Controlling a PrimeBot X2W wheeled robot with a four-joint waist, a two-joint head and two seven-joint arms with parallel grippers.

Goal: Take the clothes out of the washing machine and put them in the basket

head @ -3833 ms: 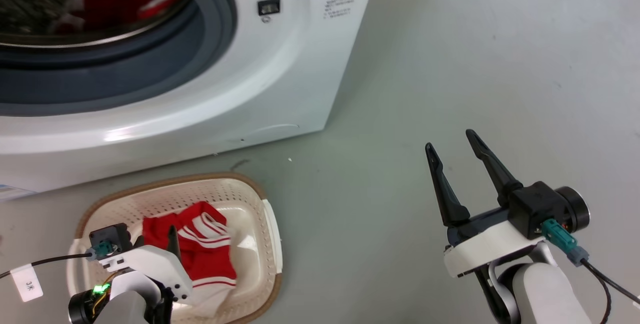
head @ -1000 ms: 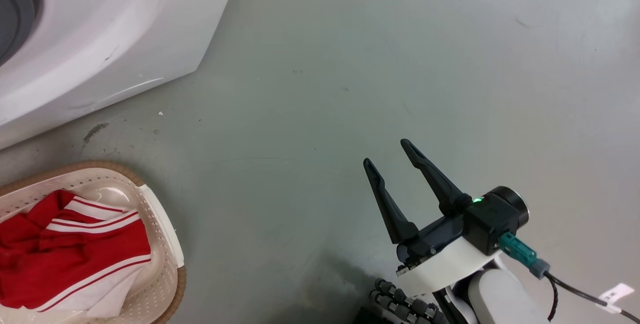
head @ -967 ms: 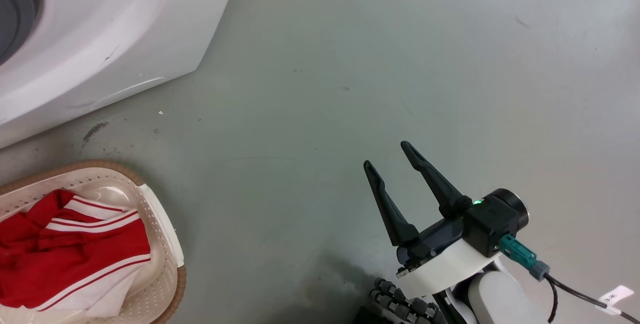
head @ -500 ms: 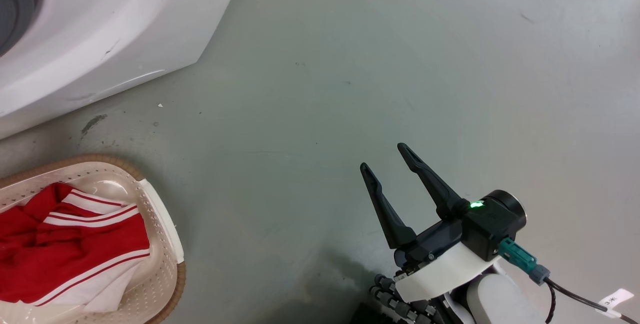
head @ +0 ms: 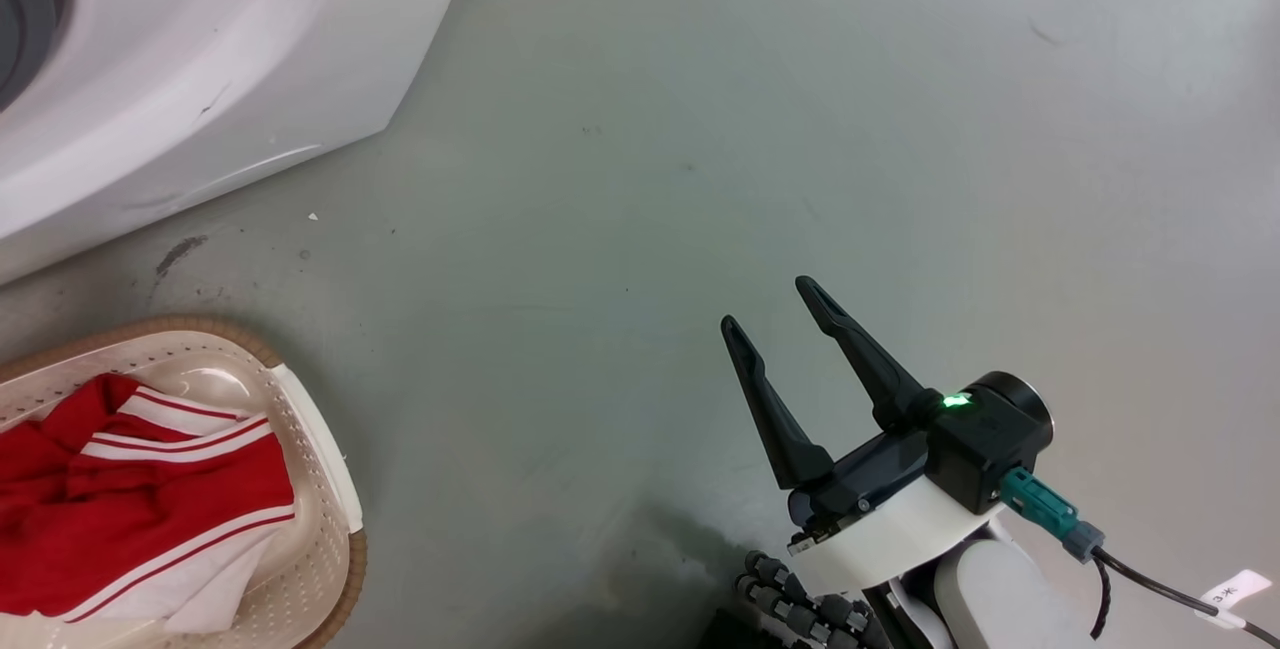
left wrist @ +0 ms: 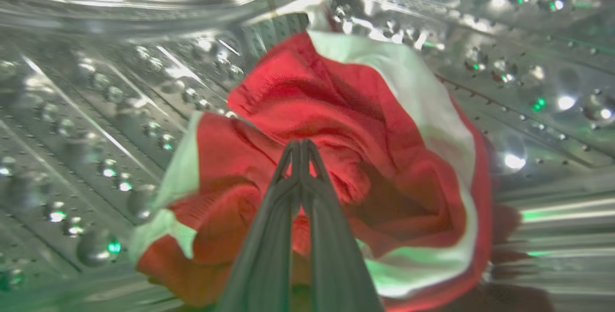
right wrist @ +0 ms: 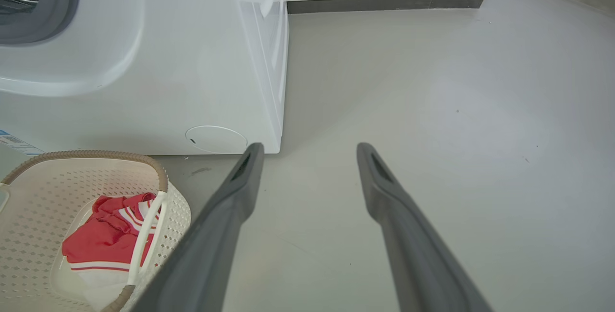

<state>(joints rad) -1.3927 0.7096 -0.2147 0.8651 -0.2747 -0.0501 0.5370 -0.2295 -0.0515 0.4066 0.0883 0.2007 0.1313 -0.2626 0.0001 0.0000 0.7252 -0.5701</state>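
Head view: the washing machine [head: 200,79] occupies the far left corner, with its white front panel and a sliver of grey gasket in frame. The basket [head: 322,459] stands on the grey floor [head: 800,129] at the near left, close to the machine front but apart from it. A folded red garment [head: 130,499] with white stripes lies inside the basket. The right gripper [head: 767,304] is at the near right above bare floor, well apart from the basket; its two fingers are spread and nothing is between them. Left wrist view: the left gripper [left wrist: 300,144] is inside the perforated steel drum [left wrist: 96,110]. Its fingers are pressed together at the tips on a bunched red garment [left wrist: 346,124] with white edging, whose folds gather toward the tips; the picture is blurred. Right wrist view: the right gripper's fingers stand wide apart over the floor. The washing machine is at the far left, and the basket with the folded red garment sits at the near left, just in front of the machine's lower panel.
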